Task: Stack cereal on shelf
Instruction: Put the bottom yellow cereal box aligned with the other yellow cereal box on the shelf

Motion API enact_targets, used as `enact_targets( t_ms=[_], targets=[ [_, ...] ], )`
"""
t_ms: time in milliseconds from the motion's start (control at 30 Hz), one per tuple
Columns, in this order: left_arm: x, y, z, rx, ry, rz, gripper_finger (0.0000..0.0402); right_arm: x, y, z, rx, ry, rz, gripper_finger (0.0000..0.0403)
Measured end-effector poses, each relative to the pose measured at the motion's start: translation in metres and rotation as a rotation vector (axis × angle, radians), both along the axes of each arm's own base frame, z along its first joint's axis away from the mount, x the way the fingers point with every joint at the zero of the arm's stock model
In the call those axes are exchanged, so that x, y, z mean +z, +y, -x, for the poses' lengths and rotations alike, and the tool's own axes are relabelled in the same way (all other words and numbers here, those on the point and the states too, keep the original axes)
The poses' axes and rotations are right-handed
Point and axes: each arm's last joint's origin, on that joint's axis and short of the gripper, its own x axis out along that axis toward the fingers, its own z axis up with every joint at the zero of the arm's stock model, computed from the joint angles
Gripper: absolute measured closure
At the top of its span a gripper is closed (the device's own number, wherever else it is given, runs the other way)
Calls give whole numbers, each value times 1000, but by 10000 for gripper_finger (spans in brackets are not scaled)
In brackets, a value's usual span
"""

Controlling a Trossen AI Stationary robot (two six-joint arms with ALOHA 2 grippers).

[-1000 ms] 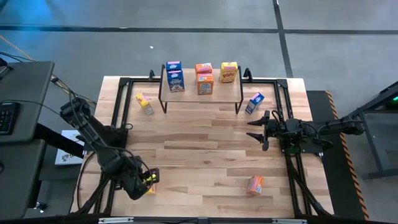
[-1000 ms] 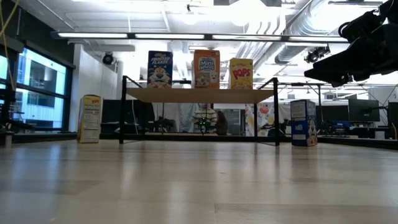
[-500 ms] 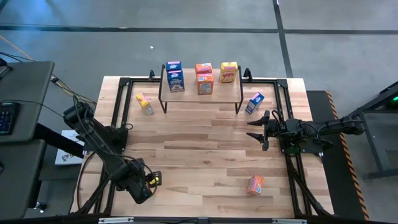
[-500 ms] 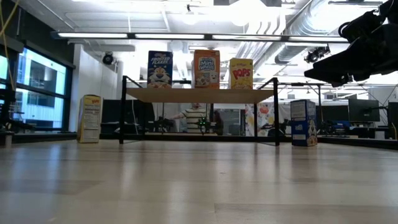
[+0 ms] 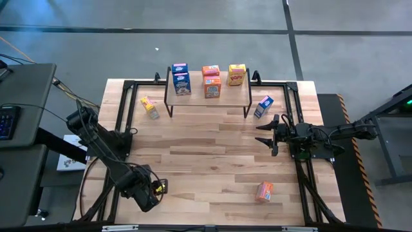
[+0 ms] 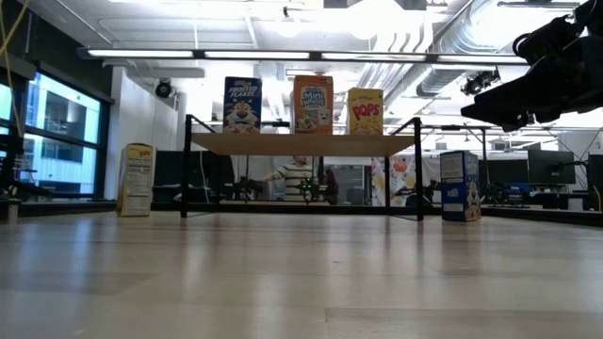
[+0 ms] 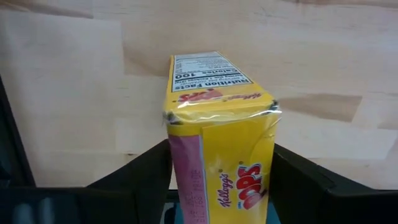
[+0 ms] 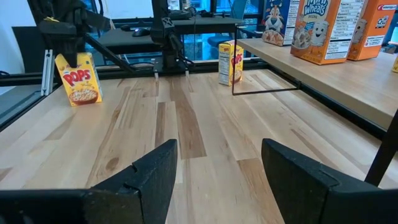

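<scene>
A yellow cereal box [image 7: 221,143] is in my left gripper [image 7: 221,186], which is closing on it near the table's near-left corner [image 5: 156,187]. The right wrist view shows that box [image 8: 78,78] upright under the gripper. The shelf [image 5: 199,96] stands at the far edge with two blue, two orange and one yellow box on its plank. On the tabletop, a yellow box [image 5: 150,107] stands left of the shelf, a blue one [image 5: 264,106] stands to its right, and an orange one [image 5: 264,191] lies near the near edge. My right gripper [image 5: 259,134] hangs open at the right side, touching nothing. My left gripper has the yellow cereal box between its two fingers [image 7: 149,171], at the box's upper end [image 8: 69,59]. The fingers come from above, pointing down. The box is upright below them. Whether its lower end [image 8: 84,101] touches the table, I cannot tell.
Dark metal rails [image 5: 125,116] run along the left, right and far sides of the table. The middle of the tabletop [image 5: 206,154] is bare wood. Beyond the table a person [image 6: 297,179] shows behind the shelf. A desk with a keyboard [image 5: 6,122] stands to the left.
My left arm has come down a little, its gripper closing on the yellow box. My right arm has kept still. The person behind the shelf has moved.
</scene>
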Motion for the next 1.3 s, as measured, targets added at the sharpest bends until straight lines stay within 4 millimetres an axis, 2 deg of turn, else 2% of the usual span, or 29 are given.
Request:
enact_targets(
  t_ms=[367, 667, 967, 1300],
  targets=[
    [0, 0, 0, -28, -12, -14, 234, 0, 0, 0, 0, 0, 0, 175],
    [6, 11, -6, -119, -37, -20, 241, 0, 0, 0, 0, 0, 0, 175],
    [21, 48, -22, -311, -97, -103, 241, 0, 0, 0, 0, 0, 0, 175],
    [32, 113, -50, -577, -147, -257, 241, 0, 0, 0, 0, 0, 0, 175]
  ],
)
